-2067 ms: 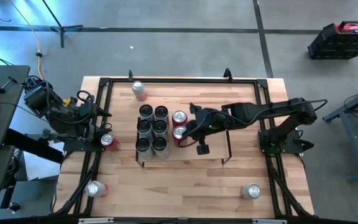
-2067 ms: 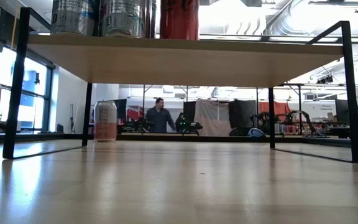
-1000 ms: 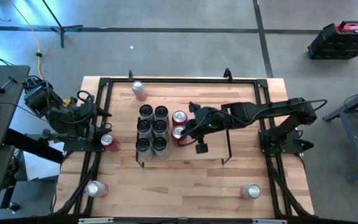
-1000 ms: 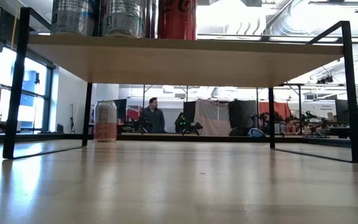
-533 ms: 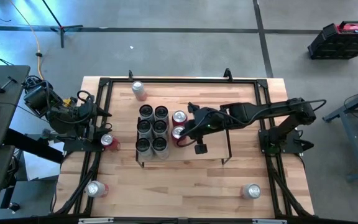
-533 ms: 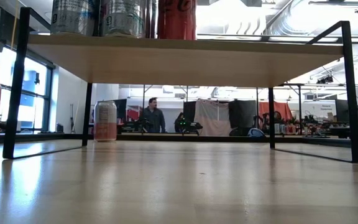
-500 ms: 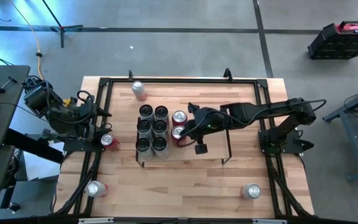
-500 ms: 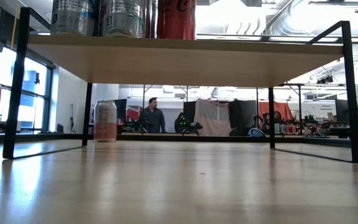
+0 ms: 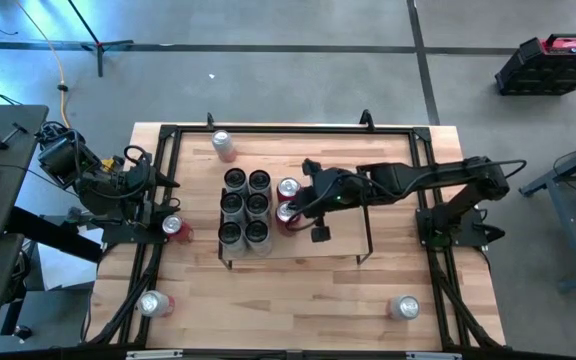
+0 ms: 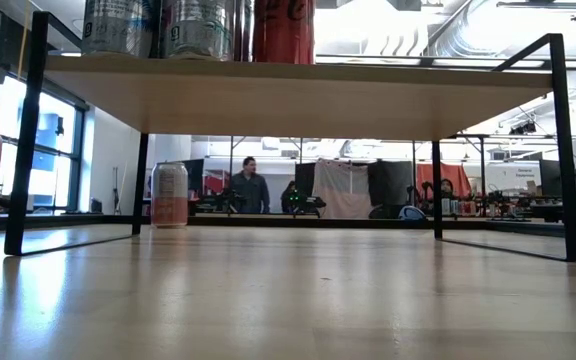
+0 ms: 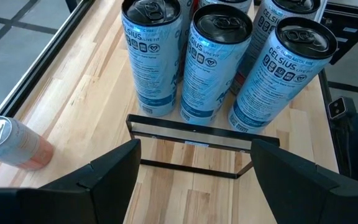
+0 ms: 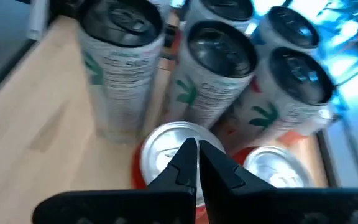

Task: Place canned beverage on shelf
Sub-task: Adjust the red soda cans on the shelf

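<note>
Around your table lies a grey concrete floor (image 9: pixel 298 80) crossed by dark seams, with a black crate (image 9: pixel 551 64) at far right. Looking level across, you see tall windows (image 10: pixel 43 150) at left, bright ceiling ducts (image 10: pixel 438 35), and a person (image 10: pixel 250 187) standing among cluttered workbenches.

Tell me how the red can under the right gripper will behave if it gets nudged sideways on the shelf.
The red can stands upright, tall and narrow, so a high push would probably tip it. Its smooth metal side likely slides on the shelf if pushed low. The shut right gripper sits above its lid, and the dark-topped cans beside it could stop a tip that way.
</note>
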